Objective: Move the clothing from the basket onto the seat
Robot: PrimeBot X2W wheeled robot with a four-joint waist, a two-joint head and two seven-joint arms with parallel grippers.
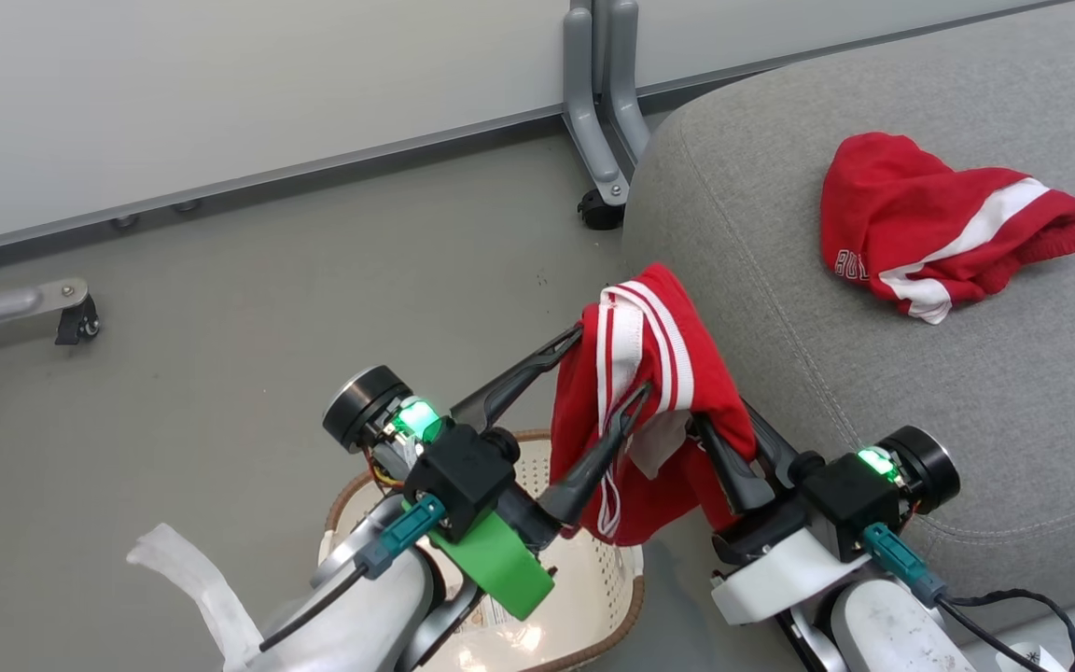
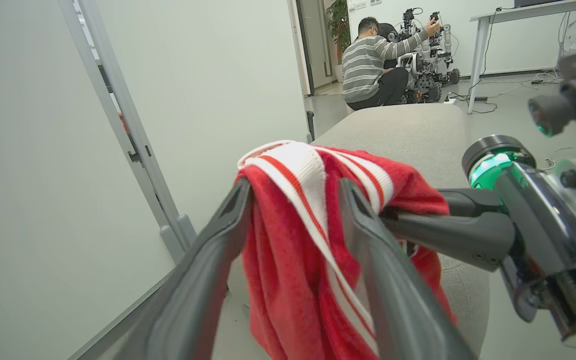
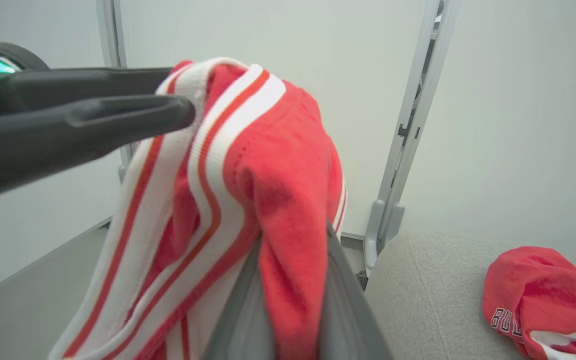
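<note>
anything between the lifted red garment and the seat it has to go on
Nothing visible does. The held garment hangs above the basket, right beside the seat, whose near edge is bare; the other garment lies farther along it.

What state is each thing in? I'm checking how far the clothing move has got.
Left gripper: fingers apart, fabric between; grip unclear.
Right gripper: shut on the held garment.
Held garment: hanging above the basket.
Other garment: crumpled on the seat.
Basket: upright on the floor; no clothing visible inside.
</note>
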